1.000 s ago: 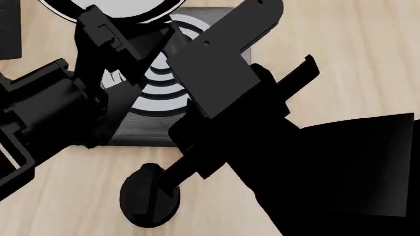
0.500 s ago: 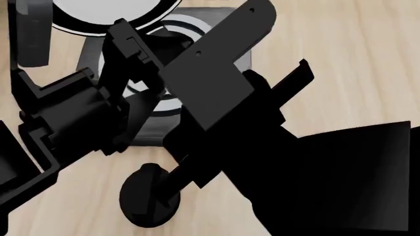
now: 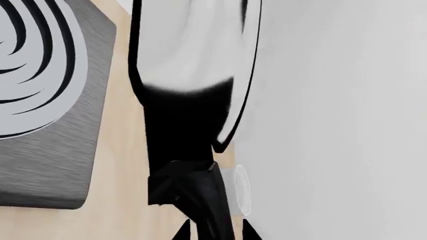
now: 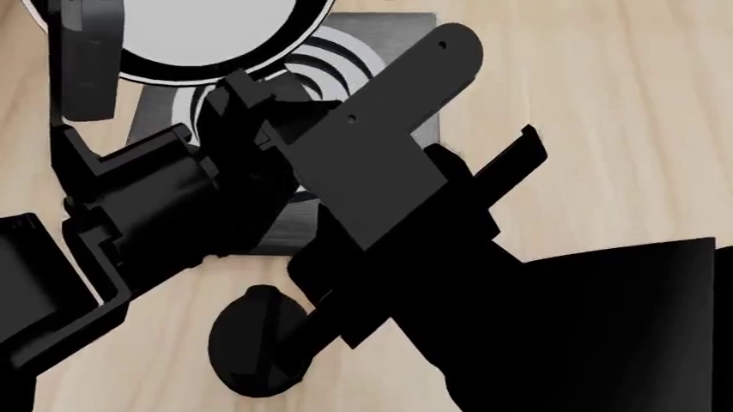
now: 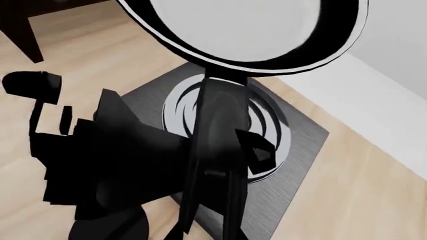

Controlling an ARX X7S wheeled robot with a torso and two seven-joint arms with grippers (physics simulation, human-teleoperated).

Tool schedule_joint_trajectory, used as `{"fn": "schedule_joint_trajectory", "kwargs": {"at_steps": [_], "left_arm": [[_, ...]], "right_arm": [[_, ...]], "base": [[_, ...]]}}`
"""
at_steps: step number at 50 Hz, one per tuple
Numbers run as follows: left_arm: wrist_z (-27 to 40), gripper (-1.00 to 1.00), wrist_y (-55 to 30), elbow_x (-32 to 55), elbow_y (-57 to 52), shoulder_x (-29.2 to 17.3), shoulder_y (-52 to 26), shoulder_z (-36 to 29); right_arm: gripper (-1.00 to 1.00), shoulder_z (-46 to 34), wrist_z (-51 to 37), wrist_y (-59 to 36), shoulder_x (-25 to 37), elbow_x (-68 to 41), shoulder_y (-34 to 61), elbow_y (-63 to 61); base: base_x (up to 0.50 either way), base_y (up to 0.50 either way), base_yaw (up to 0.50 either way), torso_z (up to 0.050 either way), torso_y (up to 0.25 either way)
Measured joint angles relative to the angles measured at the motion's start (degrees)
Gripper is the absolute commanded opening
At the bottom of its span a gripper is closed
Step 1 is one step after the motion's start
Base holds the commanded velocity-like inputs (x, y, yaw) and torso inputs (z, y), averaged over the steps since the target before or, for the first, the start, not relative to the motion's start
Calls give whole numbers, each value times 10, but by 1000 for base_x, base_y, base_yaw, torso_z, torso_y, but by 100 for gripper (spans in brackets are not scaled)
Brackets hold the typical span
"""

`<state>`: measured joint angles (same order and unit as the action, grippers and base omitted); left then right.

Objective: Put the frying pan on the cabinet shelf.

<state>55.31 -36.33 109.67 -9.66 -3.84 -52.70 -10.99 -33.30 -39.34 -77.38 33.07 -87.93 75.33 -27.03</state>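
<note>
The frying pan (image 4: 206,34) hangs lifted over the hob, its glossy white inside toward the head camera. In the right wrist view the frying pan (image 5: 247,25) fills the far side, and its long black handle (image 5: 217,130) runs back into my right gripper (image 5: 207,235), which is shut on it. My left gripper (image 4: 257,107) reaches in from the side near the pan. Its fingertips (image 3: 181,232) straddle the handle (image 3: 203,220), with a sliver of gap on one side. Only a dark brown corner of the cabinet (image 5: 20,30) shows; the cabinet shelf is out of view.
The square black hob plate (image 4: 390,39) with concentric rings lies under the pan on the pale wooden surface (image 4: 596,86). A white wall (image 3: 333,125) stands close behind the pan. My right arm (image 4: 516,300) covers much of the head view.
My left arm has swung right, bringing its gripper to the pan's handle. The pan and my right wrist have shifted slightly nearer in the head view.
</note>
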Motion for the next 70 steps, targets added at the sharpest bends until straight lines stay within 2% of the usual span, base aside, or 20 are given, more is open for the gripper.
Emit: {"fn": "schedule_joint_trajectory", "kwargs": {"at_steps": [23,24,36,52,70], "left_arm": [[-5,-100,42,7,-11,-1,1,-17],[-6,-100,44,8,-11,-1,1,-18],[4,-100,55,-18,6,-20,-14,-11],[-5,-100,61,-19,36,-50,-49,6],[-26,-100,47,-15,148,-107,-116,24]], "right_arm": [[-100,3,0,18,6,1,-4,-7],[100,3,-1,19,7,0,-4,-7],[100,18,-30,24,15,-20,4,-19],[100,44,-115,52,51,-111,-4,-57],[100,67,-219,100,100,-201,-9,-117]], "base": [[0,2,4,0,2],[0,0,9,0,10],[0,2,4,1,2],[0,2,4,1,2],[0,1,4,1,2]]}}
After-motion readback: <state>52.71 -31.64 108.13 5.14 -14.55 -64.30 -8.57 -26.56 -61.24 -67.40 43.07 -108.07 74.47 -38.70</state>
